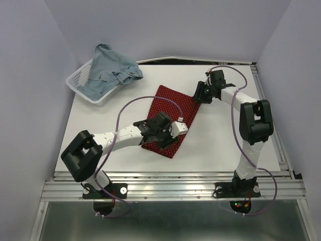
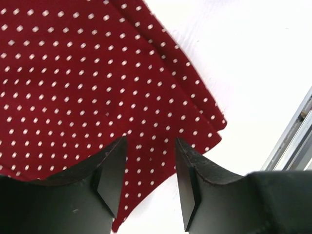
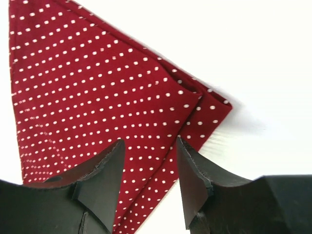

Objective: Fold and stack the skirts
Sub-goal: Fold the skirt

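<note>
The skirts lie apart: the light blue denim skirt (image 1: 111, 70), the larger one, is heaped in and over the white mesh basket (image 1: 75, 83), well to the far left of the dark red skirt (image 1: 171, 104), which is spread flat and slantwise on the white table (image 1: 220, 140). It is judged that the folding of the dark red skirt is in hand and that the denim one has not yet been dealt with. The right gripper (image 3: 148, 144) is held over the dark red skirt's far right corner, where layered edges are seen, and the left gripper (image 2: 150, 141) over its near right edge; both are seen with jaws moderately parted, dotted cloth showing in the gap, nothing pinched. For the next move, both jaws would probably have to be lowered onto that right edge and closed, so that it can be carried across. Bare table is left to the right of the dark red skirt, while the metal rail (image 2: 292, 141) is close beyond its near corner.
</note>
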Controlling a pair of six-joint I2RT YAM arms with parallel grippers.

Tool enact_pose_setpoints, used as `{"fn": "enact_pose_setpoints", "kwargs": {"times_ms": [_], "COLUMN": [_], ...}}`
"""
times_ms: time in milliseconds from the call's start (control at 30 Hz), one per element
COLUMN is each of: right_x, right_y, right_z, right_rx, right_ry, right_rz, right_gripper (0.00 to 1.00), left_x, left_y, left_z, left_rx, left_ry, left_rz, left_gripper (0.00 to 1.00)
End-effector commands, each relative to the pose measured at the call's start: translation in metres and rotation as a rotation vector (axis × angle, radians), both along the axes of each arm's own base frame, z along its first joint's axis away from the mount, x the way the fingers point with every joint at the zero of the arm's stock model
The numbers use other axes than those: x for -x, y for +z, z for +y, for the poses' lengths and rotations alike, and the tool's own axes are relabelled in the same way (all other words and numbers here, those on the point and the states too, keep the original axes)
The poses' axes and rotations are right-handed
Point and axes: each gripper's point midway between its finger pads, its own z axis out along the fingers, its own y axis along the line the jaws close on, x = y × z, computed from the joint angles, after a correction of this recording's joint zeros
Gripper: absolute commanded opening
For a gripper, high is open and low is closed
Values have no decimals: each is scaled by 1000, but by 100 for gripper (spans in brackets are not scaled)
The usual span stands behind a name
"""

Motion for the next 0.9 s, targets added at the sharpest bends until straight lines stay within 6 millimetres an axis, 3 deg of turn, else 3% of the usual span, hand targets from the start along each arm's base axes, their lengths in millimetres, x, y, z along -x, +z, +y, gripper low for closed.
{"fn": "enact_pose_setpoints", "kwargs": {"times_ms": [0, 133, 267, 567, 767, 867], "right_x": [-17, -23, -28, -39, -43, -44], "right_y": [10, 8, 5, -4, -13, -14], "right_z": [-8, -15, -12, -5, -9, -8], "right_rx": [64, 104, 95, 75, 96, 92], "right_ry": [-32, -55, -44, -22, -49, -47], "right_rz": [-59, -71, -70, -62, -51, -50], "right_gripper": [52, 51, 50, 41, 46, 43], "left_x": [3, 8, 14, 14, 14, 15], "left_y": [4, -37, -55, -61, -58, -59], "left_z": [-27, -19, -14, -15, -15, -14], "left_rx": [34, -79, -115, -128, -123, -124], "left_ry": [-37, -49, -61, -65, -59, -61], "left_rz": [-12, 35, 70, 84, 83, 84], "left_gripper": [52, 51, 50, 50, 50, 50]}}
